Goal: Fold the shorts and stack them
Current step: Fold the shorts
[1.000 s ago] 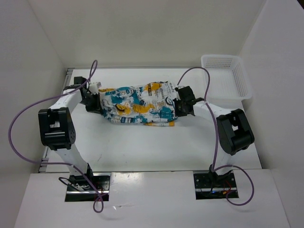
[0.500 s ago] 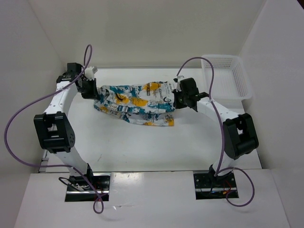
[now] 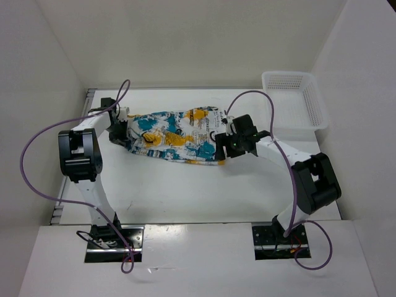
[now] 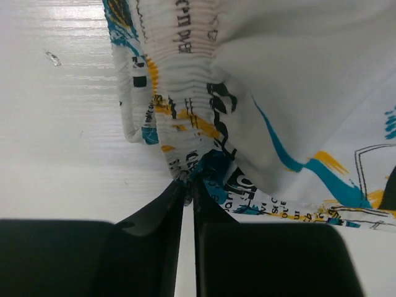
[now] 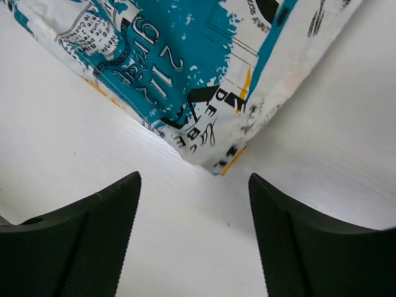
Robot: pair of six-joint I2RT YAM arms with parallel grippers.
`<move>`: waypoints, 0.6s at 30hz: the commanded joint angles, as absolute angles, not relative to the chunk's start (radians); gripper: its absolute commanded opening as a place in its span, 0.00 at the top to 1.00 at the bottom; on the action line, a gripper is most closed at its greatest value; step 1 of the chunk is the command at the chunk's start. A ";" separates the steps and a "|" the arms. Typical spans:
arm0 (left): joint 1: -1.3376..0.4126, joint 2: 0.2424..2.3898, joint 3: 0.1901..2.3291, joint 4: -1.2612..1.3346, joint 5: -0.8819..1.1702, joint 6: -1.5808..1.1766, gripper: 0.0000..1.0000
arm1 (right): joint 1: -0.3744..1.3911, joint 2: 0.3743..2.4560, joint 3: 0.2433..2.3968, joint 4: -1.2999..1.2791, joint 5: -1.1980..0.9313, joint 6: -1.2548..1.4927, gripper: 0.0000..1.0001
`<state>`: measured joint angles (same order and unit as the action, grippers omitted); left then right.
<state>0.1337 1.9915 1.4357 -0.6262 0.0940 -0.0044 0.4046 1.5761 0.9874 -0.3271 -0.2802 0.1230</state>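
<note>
**Fig.** Shorts (image 3: 176, 136) lie spread across the far counter (image 3: 185, 192) between the arms. Left claw (image 4: 187, 182) clenched on a waistband edge; right claw (image 5: 195, 185) released, hovering over the opposite corner. Risk: a one-sided pull may slip the thin pinch or drag the unpinned cloth askew.

shorts (image 3: 176, 136) on table (image 3: 185, 192), basket (image 3: 296, 102) far right

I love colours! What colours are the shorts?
The shorts are white with teal, orange, black print; top view.
</note>
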 commanded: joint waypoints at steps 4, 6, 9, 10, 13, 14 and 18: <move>0.141 1.938 1.451 -0.664 0.113 0.000 0.66 | 0.322 1.586 1.006 -0.310 -0.268 0.339 0.21; 0.141 1.928 1.462 -0.679 0.133 0.000 0.58 | 0.322 1.606 1.015 -0.310 -0.297 0.393 0.21; 0.141 1.910 1.480 -0.722 0.182 0.000 0.42 | 0.322 1.657 1.025 -0.301 -0.307 0.469 0.21; 0.150 1.898 1.480 -0.732 0.202 0.000 0.38 | 0.322 1.669 1.025 -0.301 -0.292 0.486 0.21; 0.178 1.864 1.509 -0.755 0.274 0.000 0.26 | 0.322 1.709 1.034 -0.310 -0.270 0.520 0.23; 0.192 1.864 1.519 -0.755 0.287 0.000 0.23 | 0.333 1.724 1.045 -0.310 -0.270 0.532 0.23; 0.215 1.868 1.561 -0.710 0.295 0.000 0.11 | 0.370 1.776 1.071 -0.310 -0.247 0.601 0.29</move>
